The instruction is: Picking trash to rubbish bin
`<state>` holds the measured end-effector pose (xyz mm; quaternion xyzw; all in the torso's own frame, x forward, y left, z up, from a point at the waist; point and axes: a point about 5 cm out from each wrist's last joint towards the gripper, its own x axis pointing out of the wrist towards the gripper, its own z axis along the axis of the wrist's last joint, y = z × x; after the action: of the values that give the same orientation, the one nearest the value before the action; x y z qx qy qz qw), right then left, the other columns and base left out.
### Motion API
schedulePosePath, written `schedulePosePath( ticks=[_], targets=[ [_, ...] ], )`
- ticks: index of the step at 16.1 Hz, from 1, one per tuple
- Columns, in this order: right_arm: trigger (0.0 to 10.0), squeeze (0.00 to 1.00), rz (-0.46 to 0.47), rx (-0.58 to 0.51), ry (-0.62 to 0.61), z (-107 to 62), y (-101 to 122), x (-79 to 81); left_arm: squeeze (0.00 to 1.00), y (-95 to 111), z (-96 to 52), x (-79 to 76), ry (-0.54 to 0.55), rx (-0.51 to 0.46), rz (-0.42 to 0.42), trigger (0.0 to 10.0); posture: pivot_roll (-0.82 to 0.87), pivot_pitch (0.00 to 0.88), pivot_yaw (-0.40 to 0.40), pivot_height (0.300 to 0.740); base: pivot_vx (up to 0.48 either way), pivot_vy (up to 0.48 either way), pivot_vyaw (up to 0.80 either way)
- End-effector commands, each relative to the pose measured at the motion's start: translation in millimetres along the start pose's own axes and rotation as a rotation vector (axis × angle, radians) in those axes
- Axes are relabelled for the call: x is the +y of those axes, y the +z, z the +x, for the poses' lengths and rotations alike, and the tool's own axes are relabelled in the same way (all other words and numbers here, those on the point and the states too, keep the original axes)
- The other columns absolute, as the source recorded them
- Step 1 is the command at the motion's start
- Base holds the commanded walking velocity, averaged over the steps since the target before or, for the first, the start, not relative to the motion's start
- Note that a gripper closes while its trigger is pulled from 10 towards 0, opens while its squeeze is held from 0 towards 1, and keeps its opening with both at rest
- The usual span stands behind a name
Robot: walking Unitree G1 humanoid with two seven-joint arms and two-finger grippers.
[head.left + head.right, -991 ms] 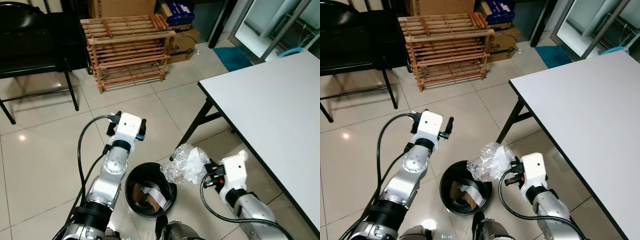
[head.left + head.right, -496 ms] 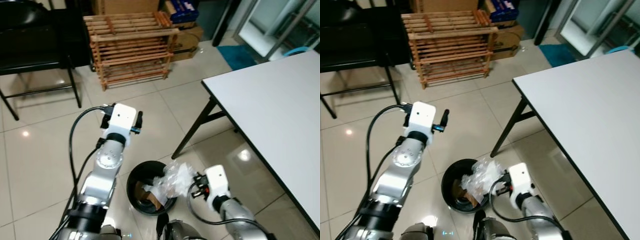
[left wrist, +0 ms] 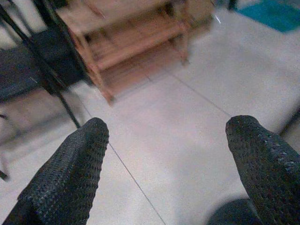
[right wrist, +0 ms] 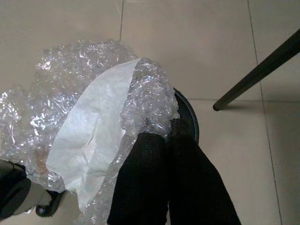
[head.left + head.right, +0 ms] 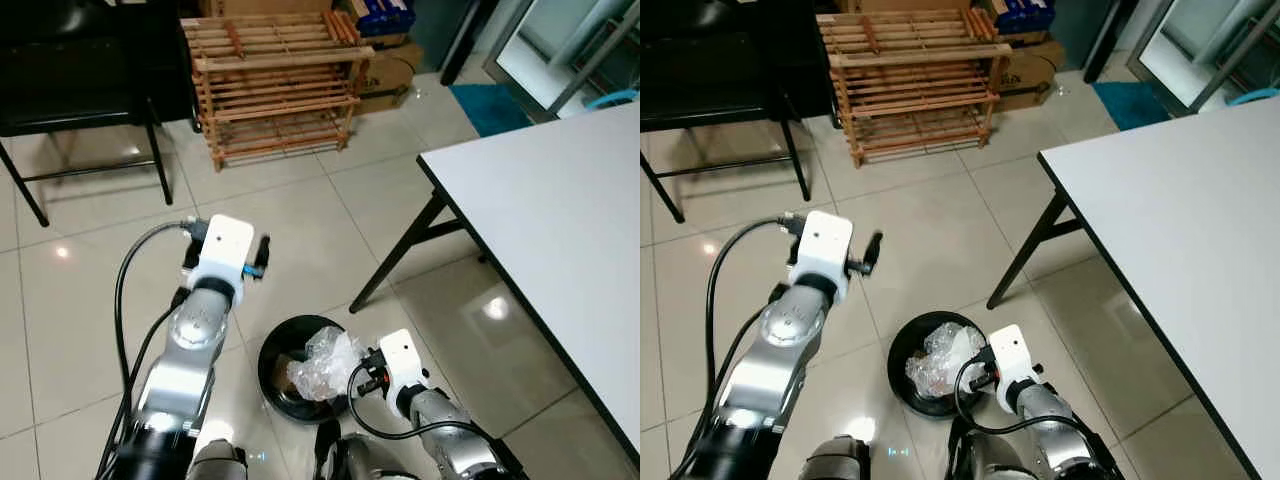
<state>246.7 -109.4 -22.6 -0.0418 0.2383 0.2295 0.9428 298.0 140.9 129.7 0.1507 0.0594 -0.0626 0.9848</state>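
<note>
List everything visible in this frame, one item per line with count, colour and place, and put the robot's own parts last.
Bin: one, black, on the floor in front of the robot.
Bubble wrap: one wad, clear with white paper, over the bin's mouth.
Rack: one, wooden, slatted, far side of the floor.
Table: one, white top, black legs, to the robot's right.
Chair: one, black, far left.
Boxes: cardboard, brown, behind the rack; count unclear.
Mat: one, teal, by the doorway.
Left gripper: open, raised over the tiles.
Right gripper: pinching the bubble wrap above the bin.

left tool [image 3: 164, 154] raised, fingers spread; right tool [image 4: 161, 138] low, fingers pinched.
</note>
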Motion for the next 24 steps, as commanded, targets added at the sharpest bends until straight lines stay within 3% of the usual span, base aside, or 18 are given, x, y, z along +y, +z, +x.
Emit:
schedulePosePath(
  ticks=[1, 4, 7, 12, 17, 24],
  targets=[
    [10.0, 0.0, -0.005, 0.038, -0.013, -3.3, -10.7, -4.3, 0.0, -12.9, -10.1, -12.4, -0.109, 0.089, -0.04, 10.0, 0.37, 0.302, -0.157, 0.74, 0.0, 0.0, 0.0],
    [10.0, 0.0, -0.016, 0.049, -0.021, -2.0, -12.0, -8.5, 0.0, -22.5, -28.1, -20.1, -0.285, 0.203, -0.089, 10.0, 0.39, 0.316, -0.152, 0.74, 0.0, 0.0, 0.0],
    [10.0, 0.0, -0.013, 0.057, -0.035, -0.9, -14.1, -10.0, 0.0, -26.0, -43.9, -8.6, -0.336, 0.267, -0.039, 10.0, 0.4, 0.329, -0.14, 0.74, 0.0, 0.0, 0.0],
    [10.0, 0.0, -0.007, 0.089, -0.057, -0.7, -21.5, -6.6, 0.0, -26.4, -67.6, 4.1, -0.475, 0.39, -0.027, 10.0, 0.41, 0.343, -0.131, 0.74, 0.0, 0.0, 0.0],
    [10.0, 0.0, -0.014, 0.088, -0.068, 4.3, -17.1, -3.0, 0.0, -26.2, -72.7, 2.7, -0.491, 0.418, -0.009, 10.0, 0.43, 0.35, -0.128, 0.74, 0.0, 0.0, 0.0],
    [10.0, 0.0, 0.07, 0.029, -0.079, 17.6, 4.9, 1.6, 0.0, -27.3, -78.5, 1.5, -0.533, 0.452, -0.021, 10.0, 0.43, 0.358, -0.125, 0.74, 0.0, 0.0, 0.0]
  ],
)
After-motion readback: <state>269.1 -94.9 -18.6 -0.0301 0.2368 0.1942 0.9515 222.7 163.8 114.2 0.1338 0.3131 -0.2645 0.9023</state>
